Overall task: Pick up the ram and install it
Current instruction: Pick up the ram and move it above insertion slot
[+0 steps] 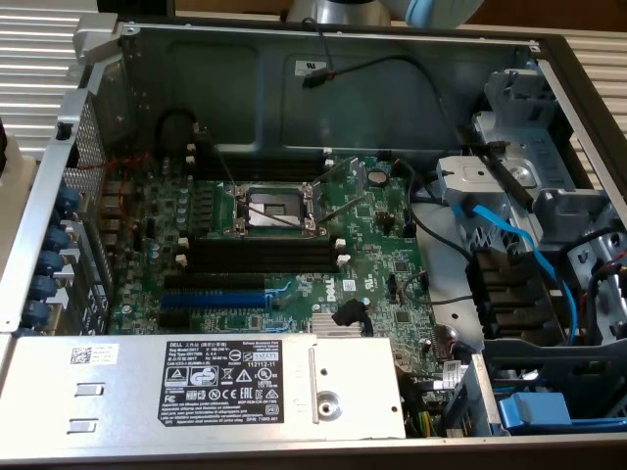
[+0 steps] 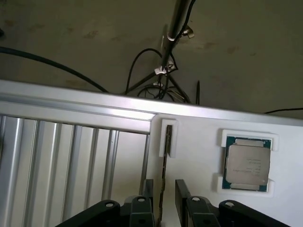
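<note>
The ram stands on edge in a slot of a white holder, seen as a thin dark strip. My gripper hangs over its near end, open. One black finger is on each side of the stick, with a gap on both sides, touching nothing. In the exterior view the open computer case shows the green motherboard. Its empty black memory slots lie just below the processor socket.
A processor chip sits in a pocket of the same white holder. Ribbed aluminium surface lies beside the holder, with a stand and cables on the floor beyond. In the case are a blue expansion slot, power supply and blue cables.
</note>
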Controlling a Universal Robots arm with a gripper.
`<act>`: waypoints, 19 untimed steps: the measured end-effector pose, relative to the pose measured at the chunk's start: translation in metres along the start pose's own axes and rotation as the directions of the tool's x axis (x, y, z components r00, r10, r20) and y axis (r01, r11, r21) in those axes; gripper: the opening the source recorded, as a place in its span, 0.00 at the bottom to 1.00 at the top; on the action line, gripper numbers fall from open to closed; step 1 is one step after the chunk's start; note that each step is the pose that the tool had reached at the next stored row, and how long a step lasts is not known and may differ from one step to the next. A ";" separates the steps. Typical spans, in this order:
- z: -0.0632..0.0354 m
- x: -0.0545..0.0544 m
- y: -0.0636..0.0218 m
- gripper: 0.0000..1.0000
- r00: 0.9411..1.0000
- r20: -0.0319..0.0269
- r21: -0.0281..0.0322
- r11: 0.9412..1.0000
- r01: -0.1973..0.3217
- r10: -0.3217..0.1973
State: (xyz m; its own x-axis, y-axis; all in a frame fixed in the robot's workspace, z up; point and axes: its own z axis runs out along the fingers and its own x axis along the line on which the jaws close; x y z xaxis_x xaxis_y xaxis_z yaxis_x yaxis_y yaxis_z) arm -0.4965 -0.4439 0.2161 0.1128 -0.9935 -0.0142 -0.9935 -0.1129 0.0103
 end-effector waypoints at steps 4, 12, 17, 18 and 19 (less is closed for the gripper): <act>0.0018 0.000 -0.0005 0.32 1.000 0.000 -0.004 1.000 0.001 -0.001; 0.0061 0.000 -0.0020 0.32 1.000 0.000 -0.015 1.000 0.003 -0.003; 0.0088 0.000 -0.0031 0.32 1.000 0.001 -0.030 1.000 0.004 -0.004; 0.0088 0.001 -0.0035 0.32 1.000 0.001 -0.031 1.000 0.004 -0.004; 0.0088 0.001 -0.0041 0.32 1.000 0.001 -0.031 1.000 0.005 -0.005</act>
State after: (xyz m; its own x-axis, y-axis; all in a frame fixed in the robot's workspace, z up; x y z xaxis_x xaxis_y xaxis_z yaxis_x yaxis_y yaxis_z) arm -0.4924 -0.4440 0.2073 0.1174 -0.9930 -0.0152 -0.9922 -0.1180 0.0414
